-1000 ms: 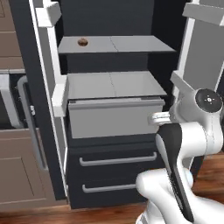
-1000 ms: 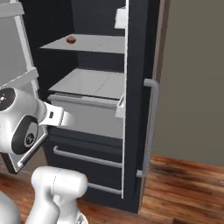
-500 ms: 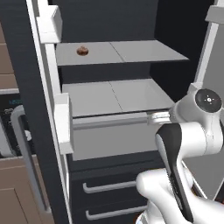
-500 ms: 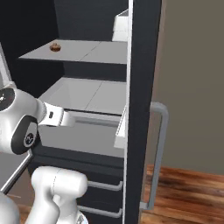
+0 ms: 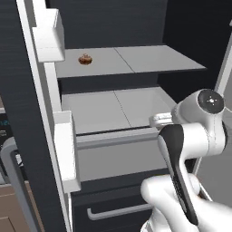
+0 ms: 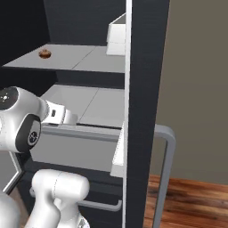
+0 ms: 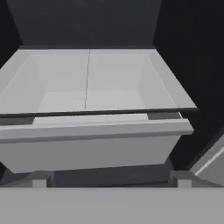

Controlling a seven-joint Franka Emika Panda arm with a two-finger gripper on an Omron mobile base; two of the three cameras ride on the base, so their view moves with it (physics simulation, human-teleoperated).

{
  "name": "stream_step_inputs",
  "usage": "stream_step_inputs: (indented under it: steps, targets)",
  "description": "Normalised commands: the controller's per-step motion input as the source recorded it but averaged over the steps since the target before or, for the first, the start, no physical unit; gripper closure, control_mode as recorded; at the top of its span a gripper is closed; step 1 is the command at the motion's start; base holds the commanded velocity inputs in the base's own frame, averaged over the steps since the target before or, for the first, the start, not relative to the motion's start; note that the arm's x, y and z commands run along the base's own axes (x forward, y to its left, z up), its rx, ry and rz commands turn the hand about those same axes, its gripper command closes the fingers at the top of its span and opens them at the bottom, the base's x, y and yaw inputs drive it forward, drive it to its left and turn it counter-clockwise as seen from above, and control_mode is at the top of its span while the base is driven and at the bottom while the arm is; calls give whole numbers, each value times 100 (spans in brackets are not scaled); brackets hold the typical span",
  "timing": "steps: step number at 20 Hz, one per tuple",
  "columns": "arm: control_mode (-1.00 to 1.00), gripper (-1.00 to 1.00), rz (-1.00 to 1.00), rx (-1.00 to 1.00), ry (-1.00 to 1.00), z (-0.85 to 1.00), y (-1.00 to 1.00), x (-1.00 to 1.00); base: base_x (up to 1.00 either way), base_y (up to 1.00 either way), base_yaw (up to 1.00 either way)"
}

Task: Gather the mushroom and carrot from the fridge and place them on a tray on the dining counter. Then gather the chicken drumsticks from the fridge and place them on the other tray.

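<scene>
At the upper left of the left base frame, the small dark brown rounded mushroom [image 5: 85, 59] sits on the black fridge's [image 5: 27, 136] upper shelf, ungathered, while the robot's empty fingers [image 7: 109, 183] stand open, everything left to do.

The fridge [image 5: 27, 113] is standing open, its black doors swung wide and showing white bins on their inner sides, with a long grey vertical handle showing on the right door in the right base view. Inside, grey shelves are sitting against a dark back wall, above a pale grey bin. The mushroom [image 5: 85, 59] is a small dark brown rounded cap, resting alone on the left half of the upper shelf [image 5: 136, 59], toward its back.
</scene>
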Motion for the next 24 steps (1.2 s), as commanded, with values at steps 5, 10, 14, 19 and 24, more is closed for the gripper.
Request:
stream_step_inputs:
  steps: [5, 10, 14, 19, 24]
  targets:
    - [-100, -100, 22, 0, -10, 57, 39, 47, 0, 0, 0]
    - [-100, -100, 20, -8, -11, 84, 58, 37, 0, 0, 0]
    - [-100, -100, 12, -11, -5, 85, 61, 38, 0, 0, 0]
    - [-100, -100, 6, -5, 3, 57, 54, 66, 0, 0, 0]
    - [-100, -100, 0, 0, 8, 9, 36, 85, 0, 0, 0]
